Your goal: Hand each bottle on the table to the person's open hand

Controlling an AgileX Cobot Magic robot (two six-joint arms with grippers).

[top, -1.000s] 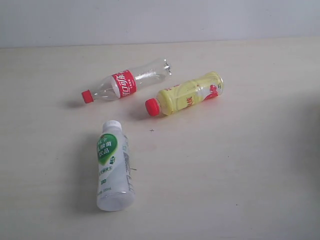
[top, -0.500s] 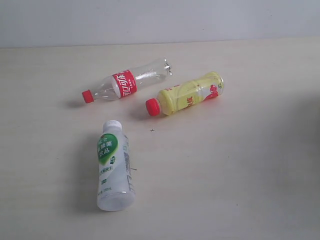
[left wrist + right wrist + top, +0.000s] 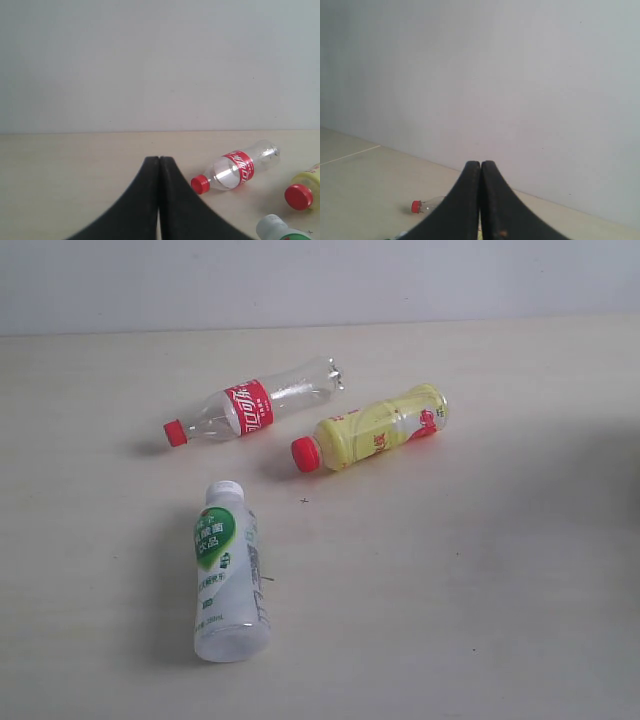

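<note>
Left gripper [image 3: 159,159]: clenched, empty
Right gripper [image 3: 480,163]: clenched, empty
White bottle [image 3: 228,570]: lying flat, likely light, slick, rolls easily
Hold: across the mid-body, square to its length

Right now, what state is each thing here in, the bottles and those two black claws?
clear bottle with red label: lying on its side on the table, red cap on.
yellow bottle: lying on its side, red cap on.
milky white bottle: lying on its side, white cap on.
left gripper: shut, holding nothing.
right gripper: shut, holding nothing.
</note>
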